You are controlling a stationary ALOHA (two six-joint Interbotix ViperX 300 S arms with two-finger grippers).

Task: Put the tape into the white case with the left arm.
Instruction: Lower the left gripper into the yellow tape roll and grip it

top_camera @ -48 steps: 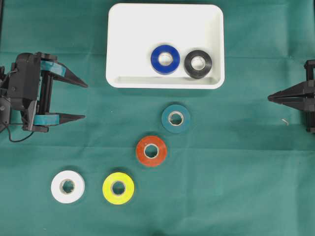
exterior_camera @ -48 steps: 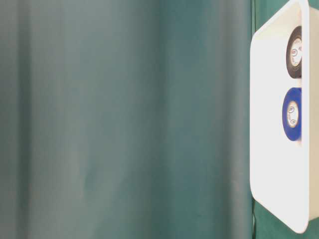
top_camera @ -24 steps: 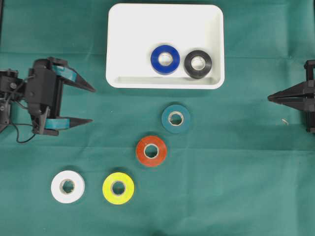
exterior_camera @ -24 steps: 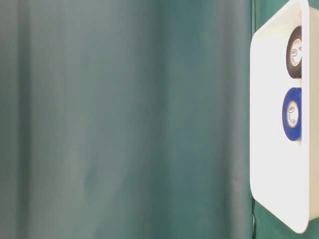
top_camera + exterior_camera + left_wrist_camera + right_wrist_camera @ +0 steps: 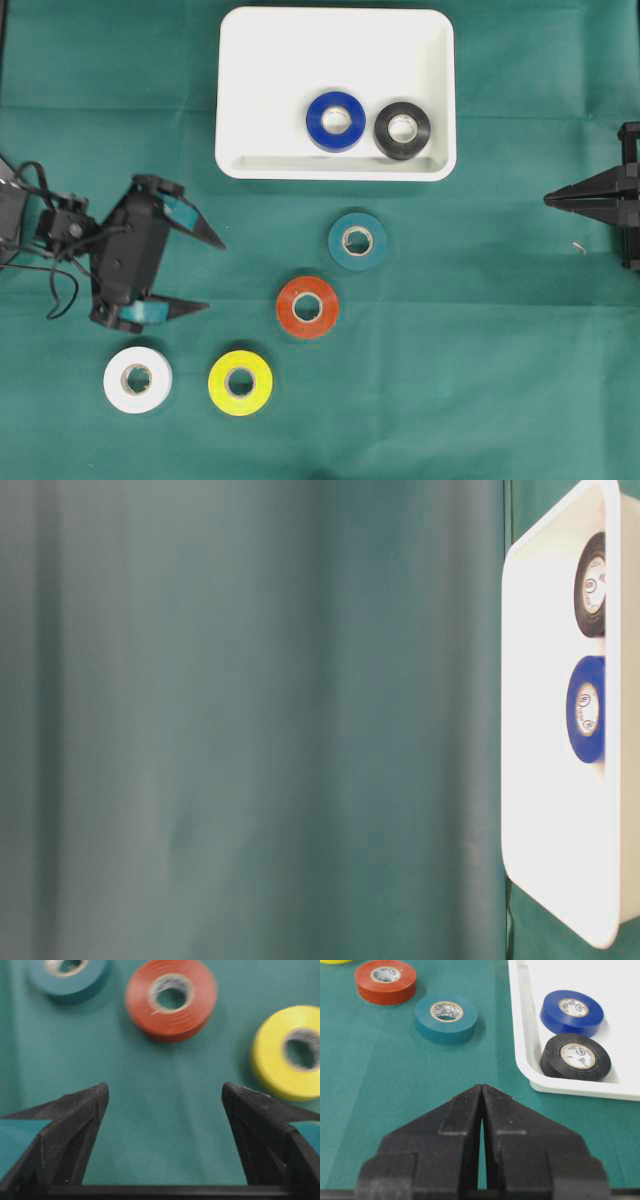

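The white case [image 5: 270,90] sits at the top centre with a blue tape [image 5: 336,121] and a black tape [image 5: 402,130] inside. On the green cloth lie a teal tape [image 5: 357,241], a red tape [image 5: 307,307], a yellow tape [image 5: 240,382] and a white tape [image 5: 138,379]. My left gripper [image 5: 214,273] is open and empty, left of the red tape, angled toward it. In the left wrist view the left gripper [image 5: 165,1089] has bare cloth between its fingers, with the red tape [image 5: 171,1000] ahead. My right gripper [image 5: 547,200] rests shut at the right edge.
The table-level view shows the case [image 5: 545,780] on its side with both rolls and a green backdrop. The right wrist view shows the case rim [image 5: 525,1035] beside the teal tape [image 5: 446,1018]. Black cables trail behind the left arm [image 5: 45,250].
My left gripper has moved toward the front and to the right, turning its open fingers toward the red and yellow tapes. The right gripper and all the tapes stay put.
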